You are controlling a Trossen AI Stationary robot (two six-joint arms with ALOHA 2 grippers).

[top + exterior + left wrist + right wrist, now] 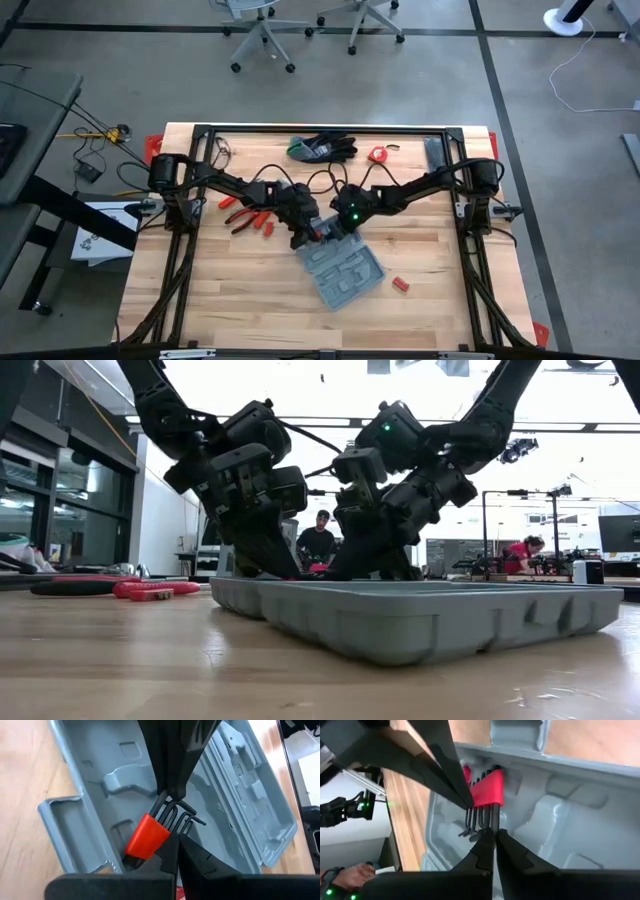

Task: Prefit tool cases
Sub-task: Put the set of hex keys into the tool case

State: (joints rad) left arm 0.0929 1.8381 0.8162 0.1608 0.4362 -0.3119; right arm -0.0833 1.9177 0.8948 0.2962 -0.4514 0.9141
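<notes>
The grey-blue tool case (342, 270) lies open on the table's middle, its moulded recesses facing up. A set of black hex keys in a red holder (147, 836) sits over a recess at the case's far end. Both grippers meet there. My left gripper (178, 839) is shut, its tips at the keys right beside the red holder. My right gripper (493, 834) is shut at the free end of the longest key. In the low view both come down slanting into the case (420, 615); its wall hides their tips. My left gripper comes slanting down from the table's left, and its shut fingertips (469, 802) lie against the black keys (176, 826) just beside the red holder. Whether a key is pinched between them, I cannot tell. My right gripper comes slanting down from the table's right and along the keys. The straight end of the longest key (493, 822) runs in between its fingertips, only at their free ends. The set lies low over the case's recess.
Red-handled pliers (250, 218) lie left of the case. Black-and-green gloves (320, 148), a red tape measure (378, 154) and a dark grey bar (433, 152) lie at the far edge. A small red piece (400, 285) lies right of the case. People sit beyond the table.
</notes>
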